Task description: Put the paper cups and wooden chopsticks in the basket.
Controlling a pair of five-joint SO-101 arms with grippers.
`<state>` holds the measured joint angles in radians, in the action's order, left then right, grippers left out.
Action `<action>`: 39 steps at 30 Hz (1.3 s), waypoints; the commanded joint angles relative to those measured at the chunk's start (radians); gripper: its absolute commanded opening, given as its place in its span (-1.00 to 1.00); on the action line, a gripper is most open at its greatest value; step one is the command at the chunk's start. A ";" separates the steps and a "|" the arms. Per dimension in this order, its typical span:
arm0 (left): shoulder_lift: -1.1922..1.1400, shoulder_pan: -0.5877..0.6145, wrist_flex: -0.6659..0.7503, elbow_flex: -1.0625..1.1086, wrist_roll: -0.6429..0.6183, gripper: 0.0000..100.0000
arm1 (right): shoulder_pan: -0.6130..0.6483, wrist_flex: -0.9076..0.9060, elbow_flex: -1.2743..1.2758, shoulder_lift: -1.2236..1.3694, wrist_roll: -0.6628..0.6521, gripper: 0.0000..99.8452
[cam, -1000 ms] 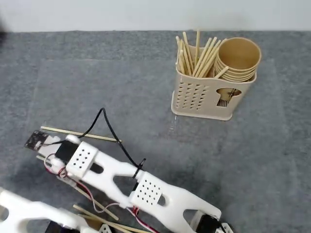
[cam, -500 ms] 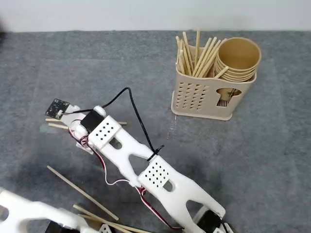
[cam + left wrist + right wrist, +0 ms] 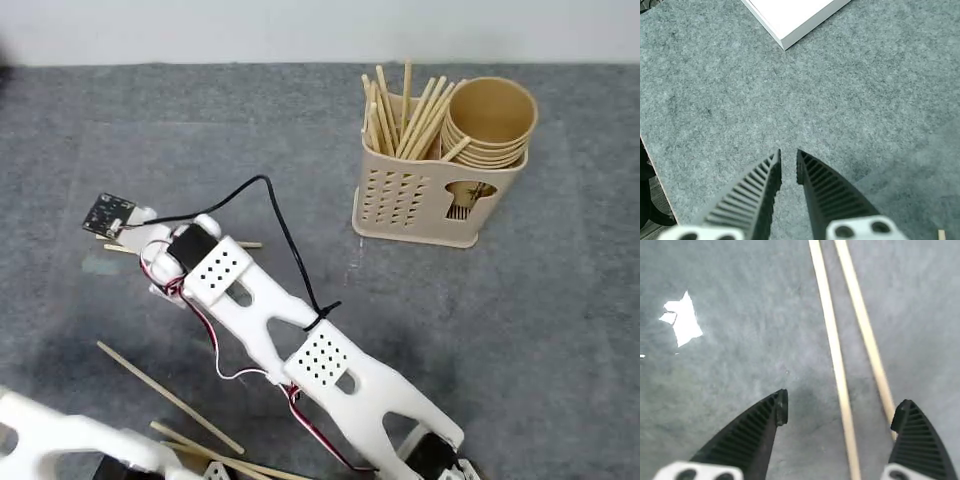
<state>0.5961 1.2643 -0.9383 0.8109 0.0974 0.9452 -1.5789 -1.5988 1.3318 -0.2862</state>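
Swinging away from the front edge over the last second, the right arm (image 3: 250, 300) has uncovered one of the loose chopsticks (image 3: 170, 397) and now stands over the pair of wooden chopsticks (image 3: 831, 345) lying farther back on the worktop (image 3: 300, 140). At the left, the left pincer (image 3: 789, 154) hangs above bare grey felt, jaws drawn all but together, gripping nothing, well apart from any task item. Next across, the right pincer (image 3: 843, 412) is spread wide just above the pair; both sticks pass between its jaws, one about midway, the other close beside one jaw. Their long axis runs straight ahead of the pincer, square to its closing line, so a plain descent and squeeze looks enough, though the outer stick may slip past the tip. This arm is clearly the nearer one. Well to the right stands the basket (image 3: 400, 205), already holding stacked paper cups (image 3: 490, 115) and a bundle of chopsticks (image 3: 410, 110), which is where the pair must travel
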 commanded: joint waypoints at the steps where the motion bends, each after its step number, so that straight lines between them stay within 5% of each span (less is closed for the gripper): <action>1: 0.012 0.005 0.015 -0.010 0.002 -0.89 | -0.033 0.042 -0.060 -0.045 -0.055 -0.31; 15: 0.012 0.003 0.015 -0.010 0.002 -0.89 | -0.133 0.220 0.077 0.001 -0.061 -0.31; 39: 0.018 -0.006 0.015 0.012 0.002 -0.89 | -0.048 -0.088 0.060 0.001 -0.054 -0.32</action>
<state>0.5961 1.2643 -0.9383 0.8324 0.0974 0.8638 -1.6111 -1.4991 1.3594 -0.3368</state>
